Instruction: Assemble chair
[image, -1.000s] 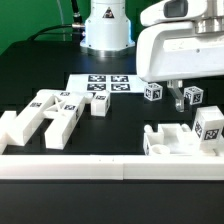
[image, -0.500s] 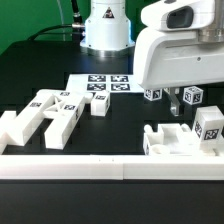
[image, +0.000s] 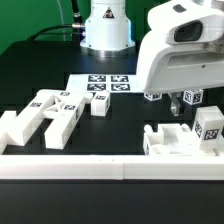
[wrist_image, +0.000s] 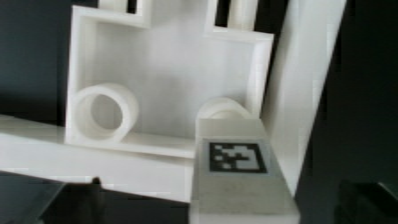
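Since a second ago the arm's white wrist housing (image: 185, 50) has slid a little toward six o'clock in the exterior view and tipped, while every loose part lies where it did. Its gripper (image: 175, 104) hangs below with the jaws spread wide and nothing between them, just above the half-built chair piece (image: 168, 140) at four o'clock of the picture, a slotted white plate with an upright tagged block (image: 210, 124) at its three o'clock end. One small tagged cube (image: 153, 96) sits at nine o'clock of the gripper, another cube (image: 193, 97) at three o'clock. Well apart, at eight o'clock of the picture, lies a cluster of chunky bars and plates (image: 45, 115), with a small block (image: 100, 105) near the middle. The marker board (image: 100, 83) lies flat toward twelve o'clock and a long border rail (image: 110, 166) runs across six o'clock. The wrist view looks closely onto a white plate with a round ring (wrist_image: 103, 108), a tagged bar (wrist_image: 237, 165) crossing in front.
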